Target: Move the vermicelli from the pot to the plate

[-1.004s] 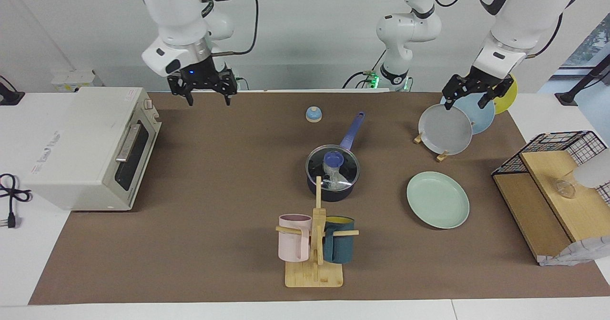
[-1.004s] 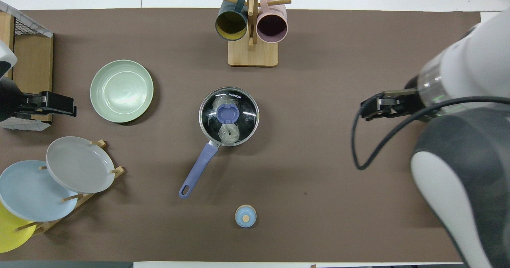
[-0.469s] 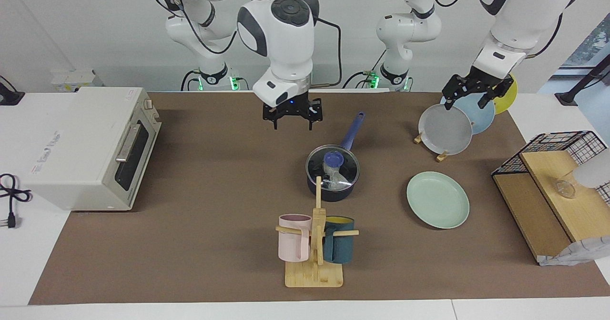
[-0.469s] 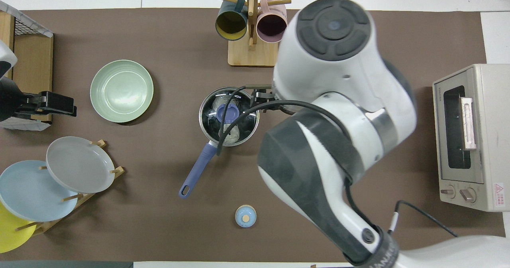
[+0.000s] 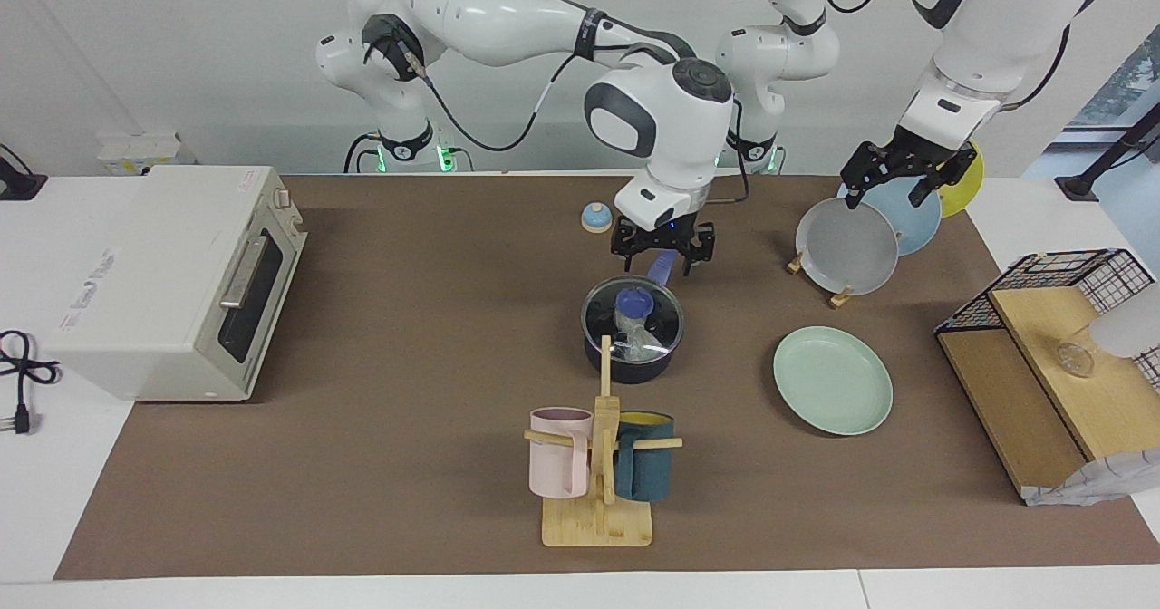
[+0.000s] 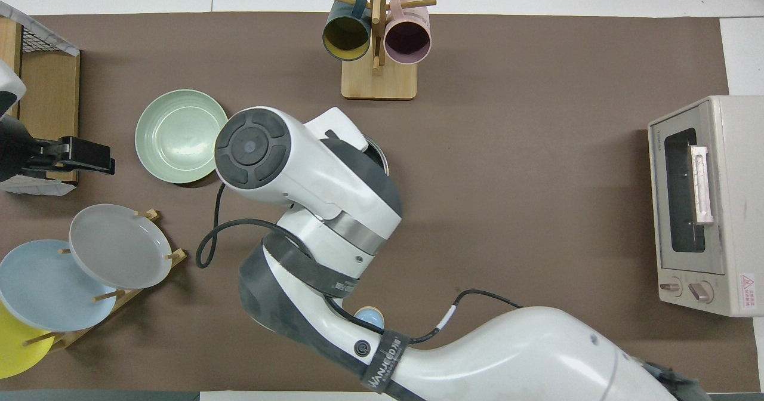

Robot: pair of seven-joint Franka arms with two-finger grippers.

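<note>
Currently: right gripper (image 5: 662, 260) jaws spread, raised over pot (image 5: 632, 355) handle | vermicelli (image 5: 636, 337) inside pot under glass lid (image 5: 633, 319) | left gripper (image 5: 893, 183) waiting over plate rack (image 5: 816, 274), jaws spread | risk: off-centre knob pinch, lid slipping onto noodles | plate (image 5: 832, 379) beside pot

Right arm stretched from its base across the table's middle, elbow high, wrist bent straight down. Right gripper (image 5: 662, 257) pointing down in the air, fingers spread apart, nothing between them. Left arm waiting at its own end, forearm sloping down. Left gripper (image 5: 894, 188) raised, angled downward, fingers parted, empty.
</note>
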